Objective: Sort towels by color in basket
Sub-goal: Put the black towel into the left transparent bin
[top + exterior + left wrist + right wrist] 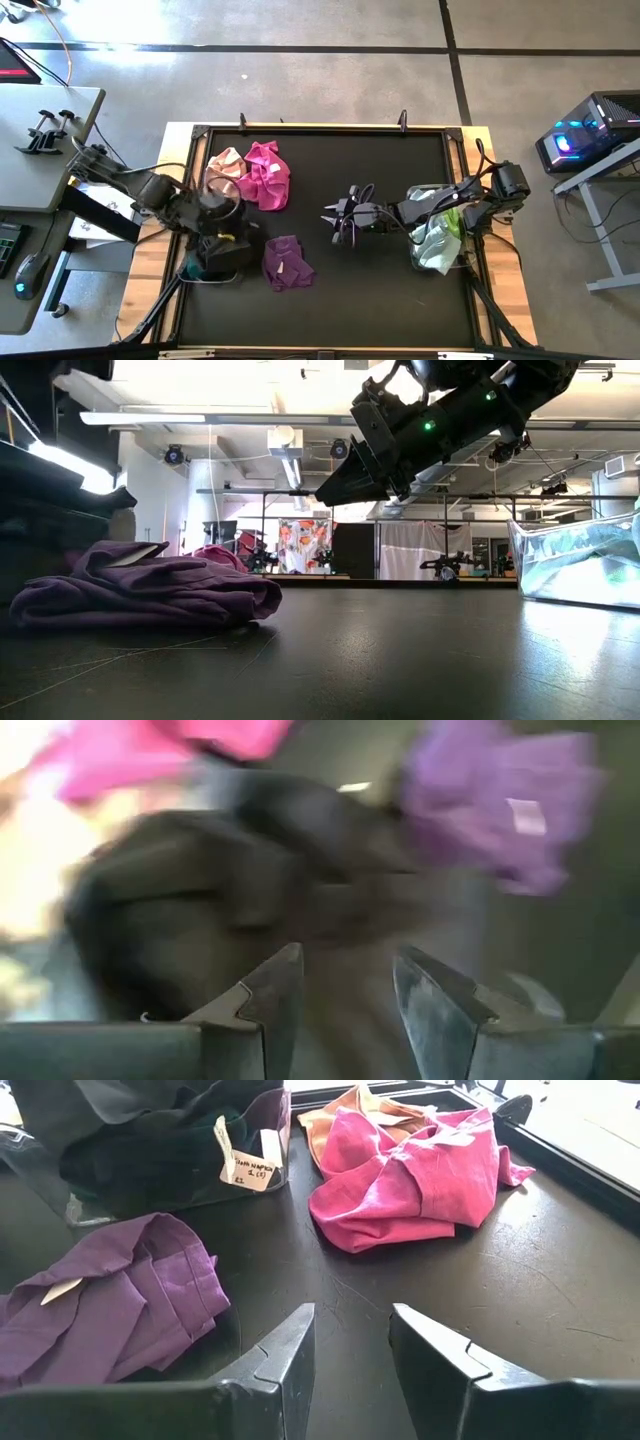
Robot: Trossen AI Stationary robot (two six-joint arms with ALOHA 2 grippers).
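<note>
My left gripper (220, 222) (348, 970) hangs open, pointing down, above a clear basket (212, 268) at the table's left. The basket holds dark towels (150, 1150) (200, 900). Nothing is between the fingers. A purple towel (286, 262) (110, 1295) lies crumpled on the mat to the right of that basket. A magenta towel (266, 174) (410, 1175) lies farther back and overlaps a pale pink one (226, 166). My right gripper (328, 213) (352, 1325) waits open over the middle of the table, tilted down toward the purple towel. It holds nothing.
A second clear basket (436, 238) (580, 560) with white, mint and lime towels stands at the table's right, under my right arm. The black mat (380, 300) has a raised frame all round. Bare mat lies in the middle and near the front edge.
</note>
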